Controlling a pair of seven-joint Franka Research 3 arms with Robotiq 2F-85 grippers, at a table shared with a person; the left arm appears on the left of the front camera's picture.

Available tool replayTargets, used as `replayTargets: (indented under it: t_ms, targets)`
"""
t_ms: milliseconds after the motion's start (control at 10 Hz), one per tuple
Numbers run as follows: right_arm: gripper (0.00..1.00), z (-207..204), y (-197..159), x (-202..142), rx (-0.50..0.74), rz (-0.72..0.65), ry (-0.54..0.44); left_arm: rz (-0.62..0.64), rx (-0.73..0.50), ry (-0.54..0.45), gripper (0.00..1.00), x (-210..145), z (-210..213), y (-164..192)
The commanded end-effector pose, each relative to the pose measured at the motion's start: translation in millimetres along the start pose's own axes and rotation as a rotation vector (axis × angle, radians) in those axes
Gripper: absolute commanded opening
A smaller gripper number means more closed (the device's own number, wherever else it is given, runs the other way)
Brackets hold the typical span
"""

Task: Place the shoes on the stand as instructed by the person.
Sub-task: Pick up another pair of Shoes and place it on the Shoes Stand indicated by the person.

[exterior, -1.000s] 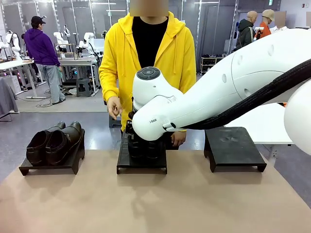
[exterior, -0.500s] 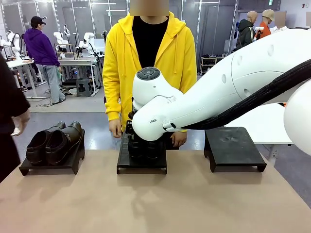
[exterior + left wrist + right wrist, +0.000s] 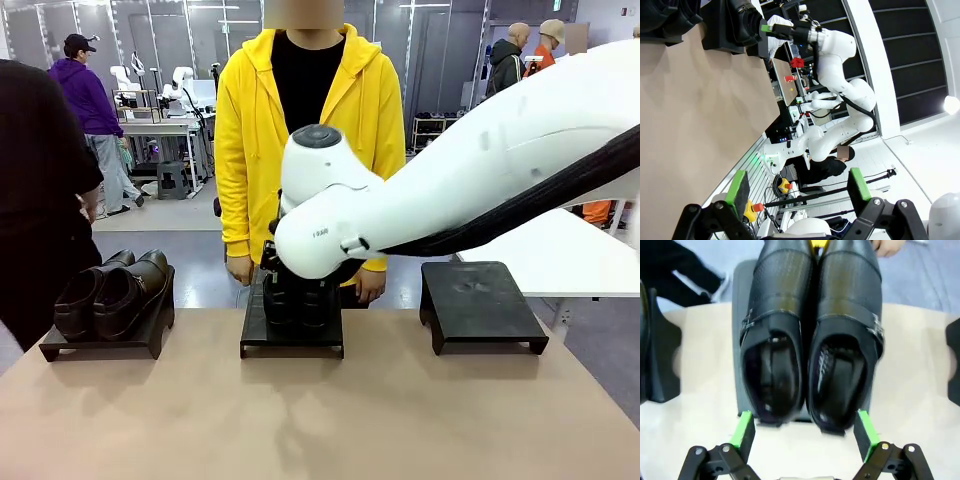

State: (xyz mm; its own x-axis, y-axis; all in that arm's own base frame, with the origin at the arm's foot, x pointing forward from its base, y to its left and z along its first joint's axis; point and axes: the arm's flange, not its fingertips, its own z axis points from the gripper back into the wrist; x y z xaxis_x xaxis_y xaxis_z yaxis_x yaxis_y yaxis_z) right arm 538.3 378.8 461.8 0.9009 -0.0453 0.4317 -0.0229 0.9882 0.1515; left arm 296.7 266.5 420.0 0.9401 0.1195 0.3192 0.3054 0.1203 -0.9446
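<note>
Strapped shoes [image 3: 810, 350] sit side by side on the middle stand [image 3: 291, 335], with the right gripper [image 3: 805, 435] hovering just behind their heels, green pads spread wide and clamped on nothing. A second pair of shoes [image 3: 110, 290] rests on the left stand [image 3: 100, 345], while the right stand [image 3: 482, 303] stands bare. The person [image 3: 310, 130] waits behind. The left gripper [image 3: 797, 185] hangs apart off the table
</note>
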Motion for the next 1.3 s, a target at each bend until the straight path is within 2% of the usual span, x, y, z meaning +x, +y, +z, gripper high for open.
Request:
replayTargets:
  t_ms: [0, 400, 700, 800, 900, 1200]
  targets:
    - [1.00, 48, -49, -18, 0.126, -0.037, 0.044, 0.004, 0.014, 0.001, 1.00, -2, -2, -3]
    - [1.00, 119, -164, -25, 0.437, -0.191, 0.144, 0.004, 0.014, 0.001, 1.00, -2, -2, -3]
    - [1.00, 165, -282, -51, 0.728, -0.313, 0.214, 0.004, 0.014, 0.001, 1.00, -2, -2, -3]
    - [1.00, 171, -326, -64, 0.779, -0.349, 0.199, 0.004, 0.014, 0.001, 1.00, -2, -2, -3]
    - [1.00, 178, -373, -85, 0.882, -0.414, 0.170, 0.004, 0.014, 0.001, 1.00, -2, -2, -3]
    - [1.00, 196, -457, -157, 0.909, -0.601, 0.031, 0.004, 0.014, 0.001, 1.00, -2, -2, -3]
